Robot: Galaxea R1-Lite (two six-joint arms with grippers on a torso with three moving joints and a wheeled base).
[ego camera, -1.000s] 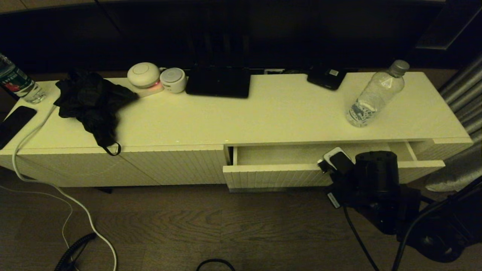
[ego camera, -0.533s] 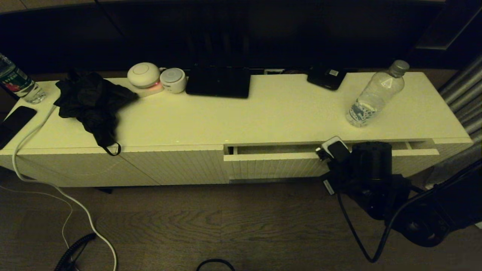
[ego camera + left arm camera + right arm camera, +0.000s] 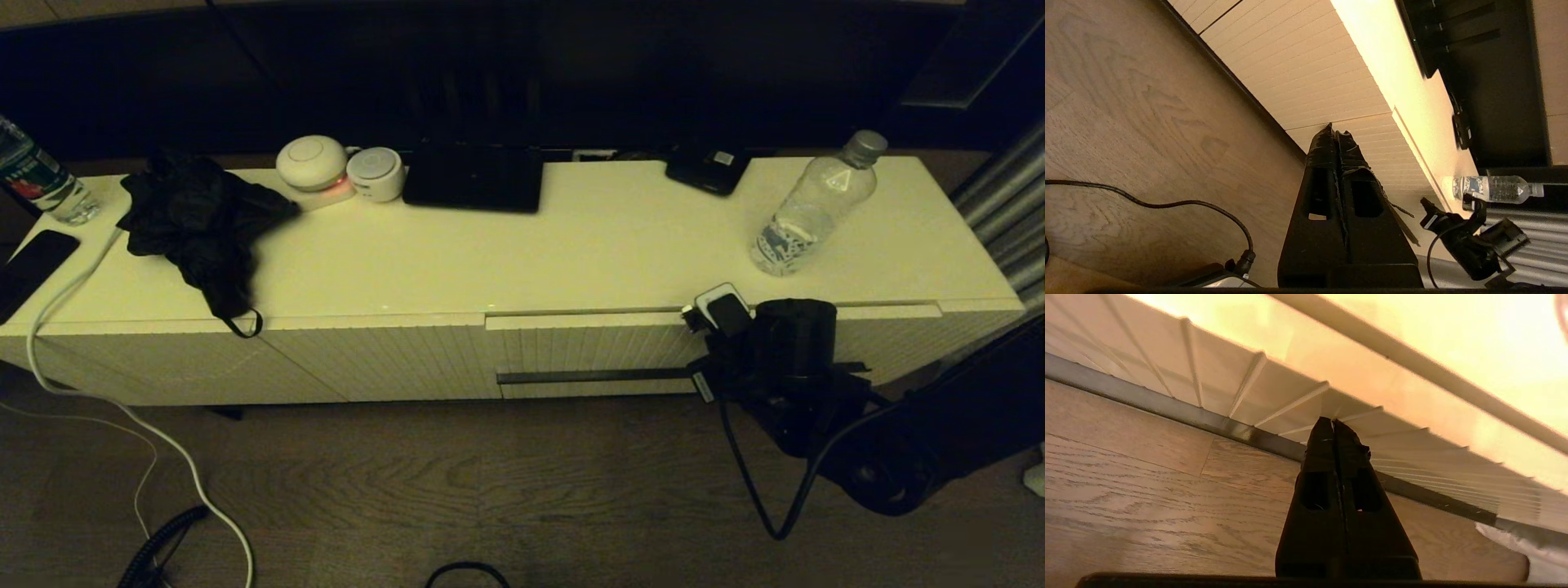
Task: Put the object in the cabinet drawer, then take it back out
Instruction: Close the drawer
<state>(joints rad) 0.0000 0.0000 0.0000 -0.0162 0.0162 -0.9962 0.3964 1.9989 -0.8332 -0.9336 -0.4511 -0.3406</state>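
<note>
Bottle, head view: the object [image 3: 808, 208] stood upright on the cabinet top [image 3: 531, 245], up and slightly to the right of the right gripper [image 3: 704, 377], its long axis vertical, grey cap uppermost.
Drawer, head view: the cabinet drawer [image 3: 588, 347] sat pushed in, its ribbed front level with the neighbouring ribbed panel [image 3: 367, 359]; its handle bar [image 3: 592, 376] ran level along the lower part of the front.
Right gripper, head view: it sat low against the drawer front, at the right end of the handle bar, well below the bottle.
Left gripper, left wrist view: the left gripper [image 3: 1337, 134] hung parked over the floor [image 3: 1147, 134], fingers pressed together and empty; the bottle [image 3: 1492, 188] lay well apart from it, past the right arm.
Right gripper, right wrist view: the right gripper [image 3: 1333, 421] had its fingers closed flat together with nothing between them, tips at the ribbed drawer front just above the dark bottom edge; whether they touched it I could not tell.
Judgement: the right arm was far nearer the bottle, so any reach would go upward from the drawer front to the cabinet top.
</note>
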